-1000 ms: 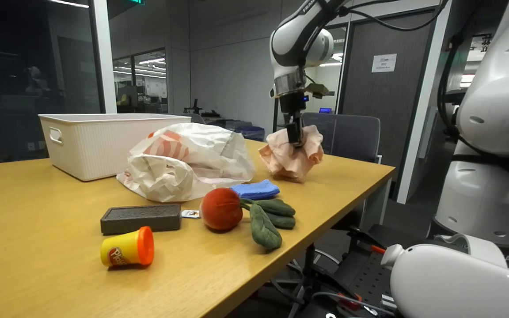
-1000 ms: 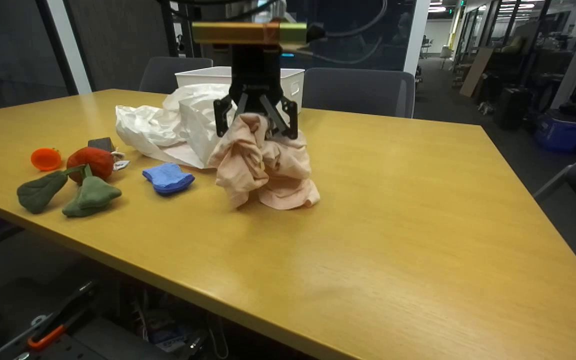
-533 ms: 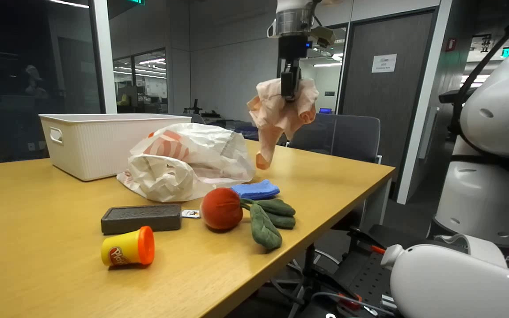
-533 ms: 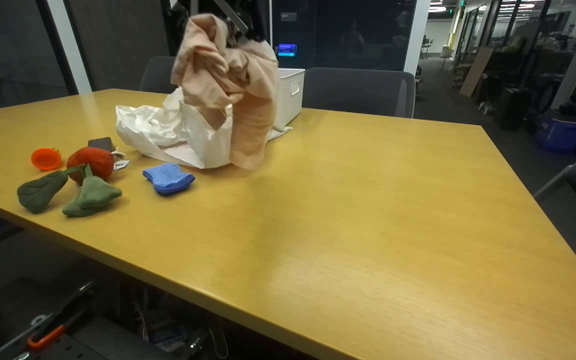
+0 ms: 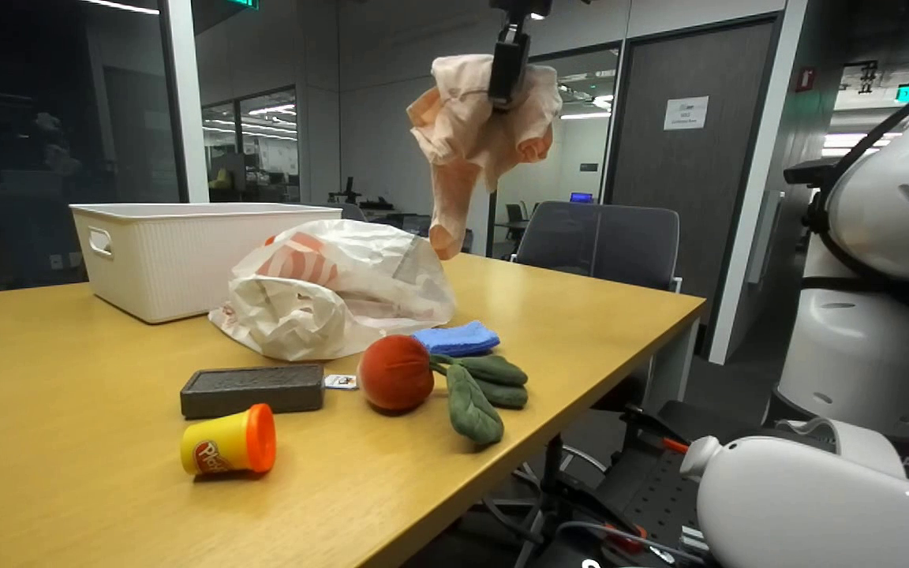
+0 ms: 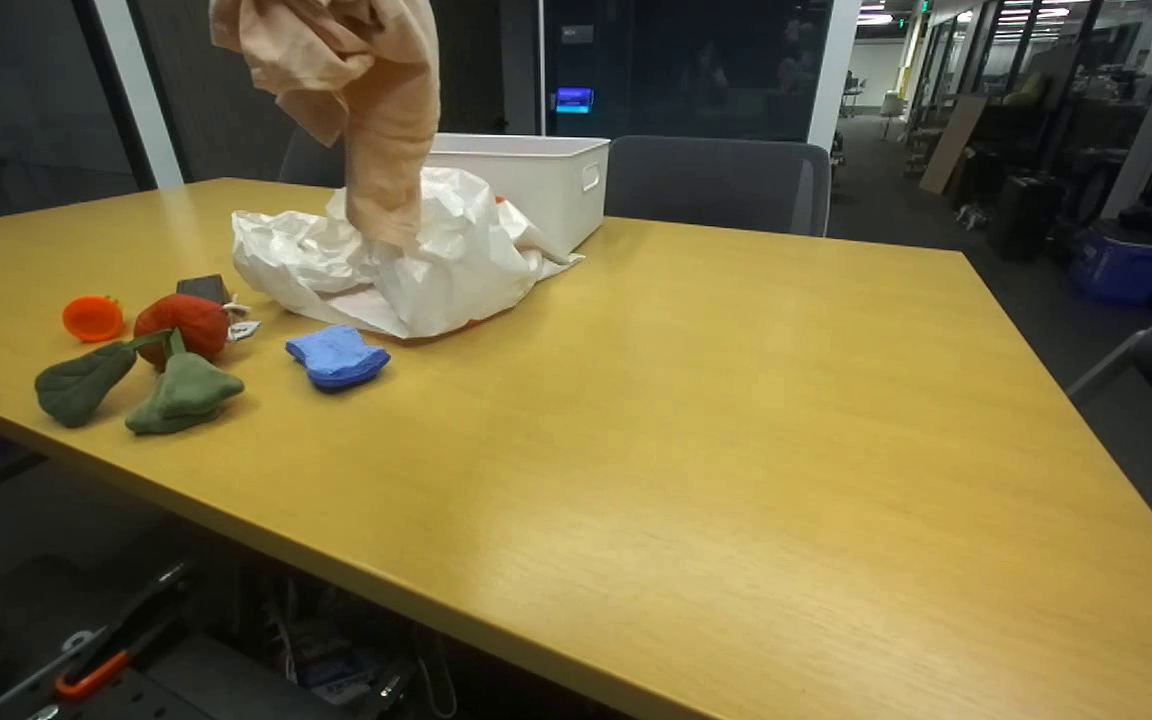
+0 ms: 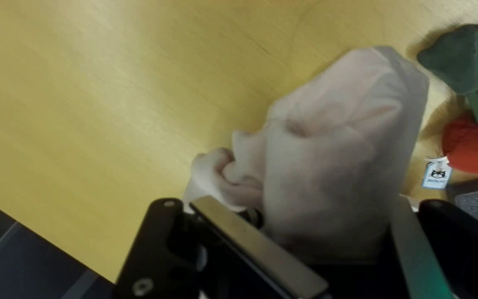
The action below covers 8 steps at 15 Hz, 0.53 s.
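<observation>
I had the yellow wooden surface (image 5: 328, 505) spread out below me, and it carried all but one of the things I was watching. In an exterior view the white bin (image 5: 178, 264) stood upright toward the surface's far edge. A crumpled white bag (image 5: 379, 272) with orange print lay just beside the bin, on the side toward the right-hand edge. The pink cloth (image 5: 466, 118) hung in the air over the surface, bunched at the top, with a long tail hanging close to the bag; whether it brushed the bag I could not tell. My fingers (image 5: 509, 72) were drawn nearly together, with folds of the pink cloth pinched between them. Below, by the right-hand edge, lay the stuffed red vegetable (image 5: 396, 375), its green leaves (image 5: 472, 406) reaching toward that edge. The dark block (image 5: 253, 392) lay flat on the other side of it, farther in from the edge. The yellow tub (image 5: 218, 446) rested on its side just in front of the block, its orange lid (image 5: 261, 438) facing the right-hand edge. The folded blue cloth (image 5: 458, 339) sat between the bag and the leaves. Smallest was the white tag (image 7: 437, 173), tied to the stuffed red vegetable in the wrist view.
</observation>
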### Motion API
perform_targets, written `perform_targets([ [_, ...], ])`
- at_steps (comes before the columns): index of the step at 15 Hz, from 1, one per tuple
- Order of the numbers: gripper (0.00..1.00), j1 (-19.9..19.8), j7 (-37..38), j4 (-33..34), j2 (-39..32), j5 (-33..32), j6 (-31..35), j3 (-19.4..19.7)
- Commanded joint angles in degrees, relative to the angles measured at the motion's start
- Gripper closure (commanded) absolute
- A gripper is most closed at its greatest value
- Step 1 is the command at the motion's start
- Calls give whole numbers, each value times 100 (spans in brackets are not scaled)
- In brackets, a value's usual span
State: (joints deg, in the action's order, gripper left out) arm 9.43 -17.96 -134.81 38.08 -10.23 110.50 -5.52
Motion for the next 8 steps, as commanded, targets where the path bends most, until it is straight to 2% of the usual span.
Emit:
perform_targets([
  [1,90,369,-231,95,198,-18,-5,-104],
  [5,90,750,-464,130,35,22,187,-197],
  [8,90,1024,-322,198,-47,99,157,-521],
])
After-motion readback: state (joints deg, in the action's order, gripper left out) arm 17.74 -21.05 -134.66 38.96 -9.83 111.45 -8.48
